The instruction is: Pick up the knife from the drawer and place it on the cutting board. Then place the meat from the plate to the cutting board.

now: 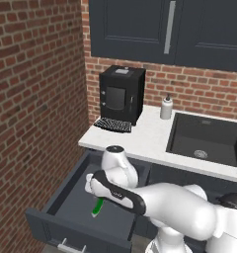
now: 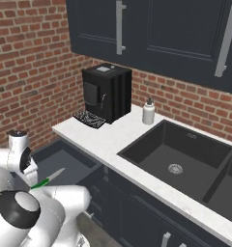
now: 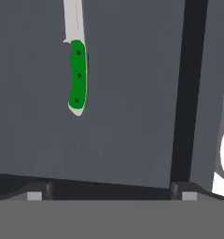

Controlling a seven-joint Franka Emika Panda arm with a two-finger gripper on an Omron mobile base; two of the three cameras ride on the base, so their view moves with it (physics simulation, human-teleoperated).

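The white arm reaches down over the open drawer [image 1: 66, 197], a dark grey box pulled out below the white counter [image 1: 145, 138] with its silver bar handle at the lower front edge. The knife [image 3: 77, 70] lies flat on the drawer floor, green handle toward the camera in the hand view and pale blade running off the top of that view; in the left base view a strip of the green handle [image 1: 97, 206] shows just under the arm's wrist, and in the right base view the knife [image 2: 46, 181] lies slanted on the drawer floor beside the arm's white links. The gripper [image 3: 111, 196] hangs above the drawer floor with its jaws spread wide and nothing between them; the two dark fingertips [image 3: 34, 192] stand far apart at the bottom of the hand view, and the knife lies above and left of the midpoint between them, not touched by either. On the counter behind the drawer a black coffee machine [image 1: 121, 94] stands against the brick wall, with a small white soap bottle [image 1: 166, 106] to its right by the far left corner of the dark sink [image 1: 209, 141]. Dark cabinets [image 1: 165, 27] with silver handles hang above.
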